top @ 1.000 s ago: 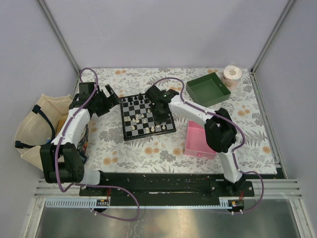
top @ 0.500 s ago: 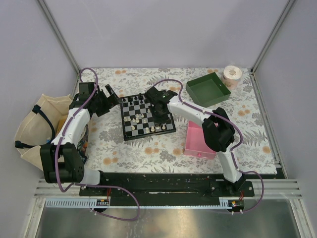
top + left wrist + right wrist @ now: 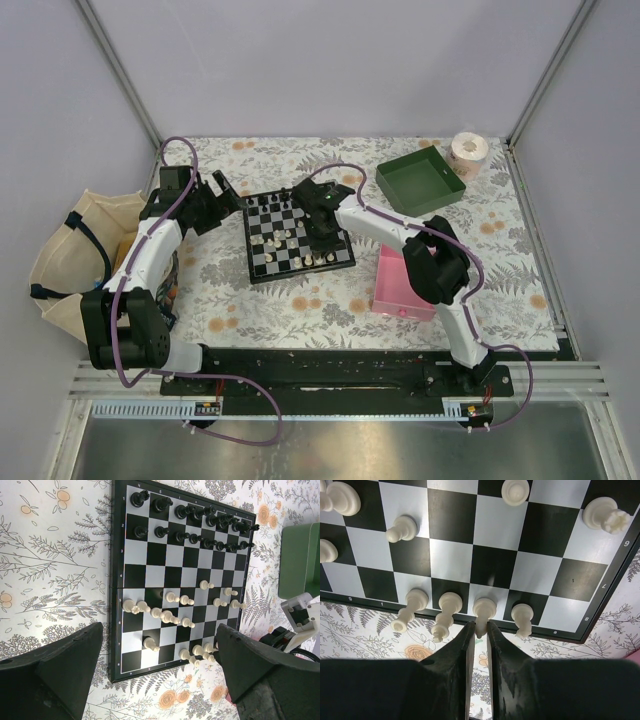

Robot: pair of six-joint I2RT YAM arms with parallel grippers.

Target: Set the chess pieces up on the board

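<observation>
1. Right tool [image 3: 480, 625], nearly closed, pinches the top of a cream-white chess piece [image 3: 484, 609] standing in the near edge row of the chessboard [image 3: 114, 580].
2. Left tool [image 3: 160, 626] hangs wide open just left of the board, holding nothing.
3. Risk: neighbouring pieces [image 3: 449, 605] stand just beside the held one, so any sideways drag of the fingers could topple them.

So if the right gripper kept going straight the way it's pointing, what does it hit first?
The white piece at the right gripper tips, apparently pinched between them; then the board beneath.
</observation>
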